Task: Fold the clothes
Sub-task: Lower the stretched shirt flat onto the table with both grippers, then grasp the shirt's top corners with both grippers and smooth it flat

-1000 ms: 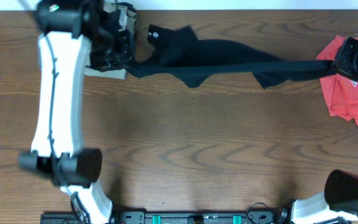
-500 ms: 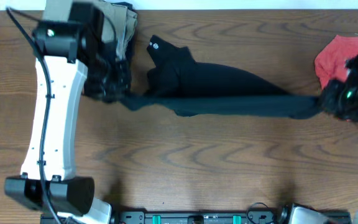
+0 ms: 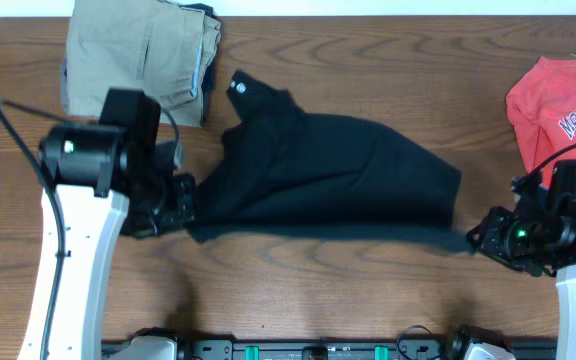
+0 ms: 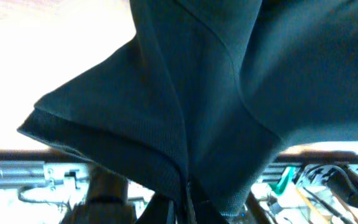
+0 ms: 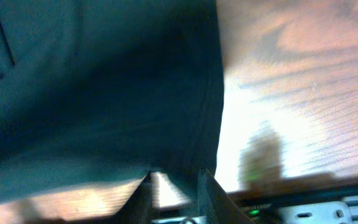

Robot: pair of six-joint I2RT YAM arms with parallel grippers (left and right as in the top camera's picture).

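Spreading step, I judge. Shirt [image 3: 338, 170] lies mid-bench [image 3: 318, 300], stretched between arms. Left pincer [image 3: 183, 200] is clamped on shirt's near left corner. Right pincer [image 3: 480, 238] is slightly parted, hem loose between fingers at right corner. Next I need: shirt flat, fresh grip for first fold.

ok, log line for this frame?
black shirt: spread on table | left claw: shut on shirt edge | right claw: open around shirt corner
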